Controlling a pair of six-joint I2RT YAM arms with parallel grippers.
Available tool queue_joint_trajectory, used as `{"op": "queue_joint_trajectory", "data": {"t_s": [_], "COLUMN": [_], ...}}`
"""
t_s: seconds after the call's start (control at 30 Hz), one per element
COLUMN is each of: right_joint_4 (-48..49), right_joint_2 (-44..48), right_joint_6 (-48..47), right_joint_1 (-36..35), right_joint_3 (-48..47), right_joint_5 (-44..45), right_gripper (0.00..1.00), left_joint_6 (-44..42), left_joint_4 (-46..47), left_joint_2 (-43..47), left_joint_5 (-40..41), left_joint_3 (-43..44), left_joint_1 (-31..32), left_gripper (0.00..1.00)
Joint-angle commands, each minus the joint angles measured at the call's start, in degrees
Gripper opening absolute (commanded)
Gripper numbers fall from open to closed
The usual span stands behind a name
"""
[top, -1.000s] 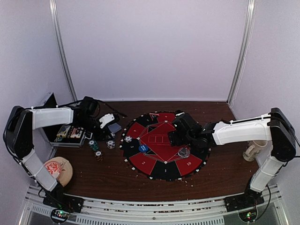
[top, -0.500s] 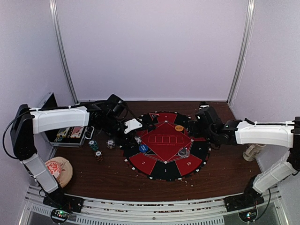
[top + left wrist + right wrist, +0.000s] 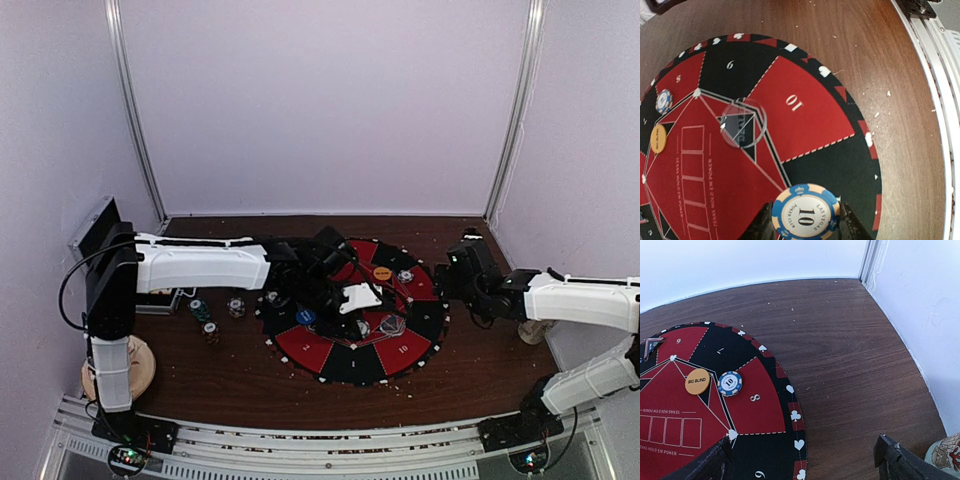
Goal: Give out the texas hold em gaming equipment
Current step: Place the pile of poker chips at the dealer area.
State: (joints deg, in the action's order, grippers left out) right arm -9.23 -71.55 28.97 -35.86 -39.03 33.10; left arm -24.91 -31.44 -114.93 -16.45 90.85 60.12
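The peach-and-blue chip marked 10 (image 3: pixel 805 214) is pinched in the left claw (image 3: pixel 805 226), low over the black wedge beside the red seat marked 10 on the round mat (image 3: pixel 820 125). Whether it touches the mat I cannot tell.

Already lying on the mat are the clear disc (image 3: pixel 742 122), the orange BIG BLIND disc (image 3: pixel 697 381), a blue-rimmed chip (image 3: pixel 730 383) just beside it near the 8, the blue disc (image 3: pixel 306 316), and a pale chip (image 3: pixel 272 296) at the left rim.

The right claw (image 3: pixel 800 462) hangs spread wide and empty near the mat's right rim.

3 small chip stacks (image 3: pixel 200 310) wait on the worktop (image 3: pixel 900 100) left of the mat, so I judge the handout under way, with several seats not yet served.
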Motion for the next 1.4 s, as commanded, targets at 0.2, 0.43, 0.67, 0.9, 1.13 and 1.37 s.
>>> {"op": "queue_joint_trajectory", "data": {"t_s": [0.2,0.43,0.67,0.9,1.13,1.37], "right_joint_4": [1.7,1.9,2.2,2.6,2.7,2.9], "right_joint_2": [1.3,2.3,2.3,2.2,1.8,1.7], "right_joint_6": [0.6,0.6,0.4,0.1,-0.1,-0.1], "right_joint_1": [0.7,0.8,0.7,0.8,0.7,0.7], "right_joint_3": [1.3,1.7,1.9,2.0,1.9,1.9], "right_joint_5": [0.7,0.1,-0.8,-1.6,-2.0,-2.4], "right_gripper": [1.00,1.00,1.00,1.00,1.00,0.99], "left_joint_6": [6.1,8.5,9.0,8.8,8.3,7.9], "left_joint_4": [0.5,0.5,0.5,0.9,1.3,1.8], "left_joint_2": [-13.6,-19.8,-22.7,-23.2,-23.7,-23.7], "left_joint_5": [2.6,3.3,4.4,6.4,8.0,9.7], "left_joint_3": [12.3,17.8,19.7,19.8,19.4,18.9], "left_joint_1": [3.7,3.8,3.8,3.8,3.8,3.8], "left_gripper": [0.17,0.17,0.17,0.18,0.21,0.28]}}
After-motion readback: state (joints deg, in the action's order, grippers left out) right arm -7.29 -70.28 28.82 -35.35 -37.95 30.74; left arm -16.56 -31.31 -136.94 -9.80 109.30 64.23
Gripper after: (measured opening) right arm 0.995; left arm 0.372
